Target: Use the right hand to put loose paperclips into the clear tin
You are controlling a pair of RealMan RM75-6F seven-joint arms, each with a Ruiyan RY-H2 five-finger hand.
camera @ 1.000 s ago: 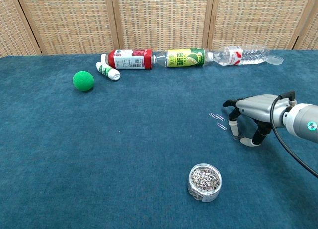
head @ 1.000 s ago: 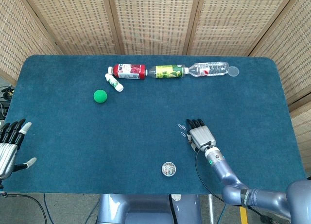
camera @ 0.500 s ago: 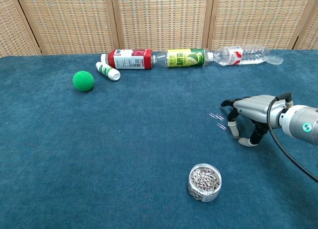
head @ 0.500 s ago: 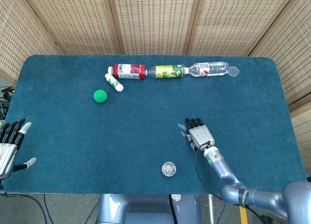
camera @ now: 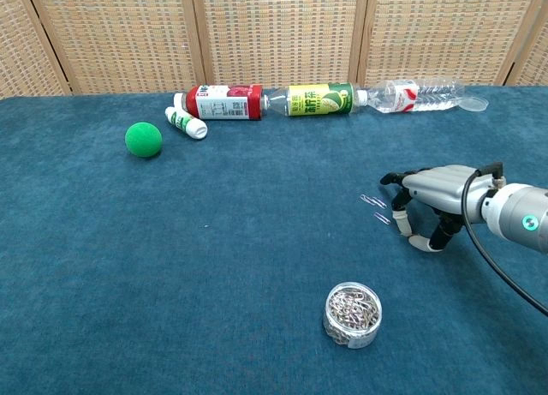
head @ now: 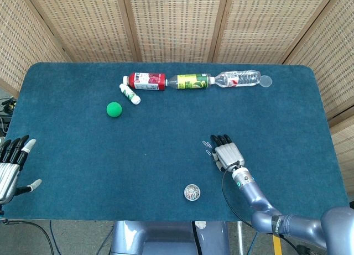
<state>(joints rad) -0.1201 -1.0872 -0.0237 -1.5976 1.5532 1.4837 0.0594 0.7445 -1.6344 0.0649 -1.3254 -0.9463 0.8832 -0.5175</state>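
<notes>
Teal felt-like cloth covers the table (head: 83, 155), rounded at the far corners, with woven cane screens (head: 177, 22) behind. Wide bare cloth runs through the middle and left; the far edge carries a row of lying bottles: red-labelled (head: 146, 81), green-labelled (head: 192, 81), and clear crinkled plastic (head: 238, 78), with a small white bottle (head: 130, 94) and a green foam ball (head: 114, 109) nearer.

Right hand (camera: 425, 200): palm down, arched over the cloth, fingers curled downward with tips at or near the surface; nothing seen in its grasp. Loose paperclips (camera: 375, 207), thin bent wire, lie flat just beside its fingertips, on the side toward the table's middle. Clear tin (camera: 353, 314), round and low, filled with shiny clips, sits near the front edge, apart from the hand.

Left hand (head: 11, 166): at the table's near left corner, fingers spread, empty.

Against half a second ago, the right hand sits almost unchanged, a hair nearer the clips; clips and tin unmoved.
</notes>
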